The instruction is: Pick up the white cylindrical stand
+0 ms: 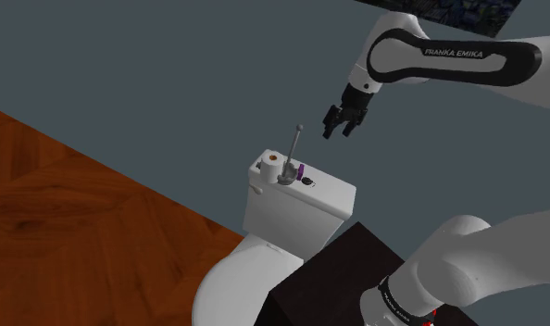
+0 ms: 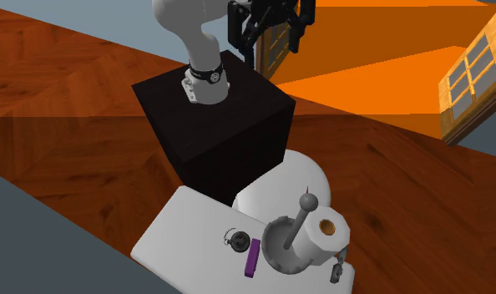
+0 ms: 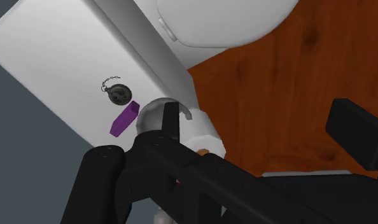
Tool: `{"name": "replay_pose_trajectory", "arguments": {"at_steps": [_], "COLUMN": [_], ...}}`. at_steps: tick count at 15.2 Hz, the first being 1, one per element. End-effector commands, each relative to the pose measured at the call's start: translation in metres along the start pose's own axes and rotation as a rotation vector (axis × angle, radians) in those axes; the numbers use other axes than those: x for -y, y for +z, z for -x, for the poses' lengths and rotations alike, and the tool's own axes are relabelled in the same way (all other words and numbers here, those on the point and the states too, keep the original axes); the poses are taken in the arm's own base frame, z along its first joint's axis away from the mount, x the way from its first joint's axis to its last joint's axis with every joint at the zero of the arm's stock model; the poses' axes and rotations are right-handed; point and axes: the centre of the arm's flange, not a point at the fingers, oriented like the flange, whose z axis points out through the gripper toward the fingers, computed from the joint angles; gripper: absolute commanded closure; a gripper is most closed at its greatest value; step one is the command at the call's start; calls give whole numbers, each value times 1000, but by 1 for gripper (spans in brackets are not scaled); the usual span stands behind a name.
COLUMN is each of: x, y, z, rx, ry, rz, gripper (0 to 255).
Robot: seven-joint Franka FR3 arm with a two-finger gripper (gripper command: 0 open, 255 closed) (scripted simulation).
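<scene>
fingers [image 3: 354,129]: seen spread wide apart in the wrist view, with nothing between them touched or held. the same open stance is seen in the shoulder view.

position: the fingers are held in the air, well apart from any object, above the toilet tank lid [image 2: 184,230] and off towards the shoulder view's right.

target: the white cylindrical stand [image 2: 281,250] is taken to be the round white base with a grey rod [image 2: 301,224] ending in a small ball. it stands on the tank lid, near the end at the second exterior view's right, touching or just beside a white paper roll [image 2: 326,227] with a brown core.

key relation: the stand lies below the fingers, down and to the shoulder view's left. its long axis, the rod, is roughly upright. in the wrist view the ball is seen nearly end-on, between the two fingers but far beyond them.

judgement: approach not yet finished. a descent along the rod line is called for, with the fingers closed on the rod or the base rim.

neighbours noted on the lid: a purple block [image 2: 252,256] just beside the base, and a small dark round object with a chain [image 2: 235,240] near it. a risk of knocking the roll is judged.
</scene>
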Motion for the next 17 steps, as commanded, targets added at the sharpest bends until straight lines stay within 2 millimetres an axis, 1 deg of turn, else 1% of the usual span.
{"name": "replay_pose_trajectory", "arguments": {"at_steps": [1,17], "x": [-7,-64], "y": [12,80], "z": [-23,-206], "rx": [-8,-62], "ry": [-7,-63], "rz": [3,21], "gripper": [0,0]}}
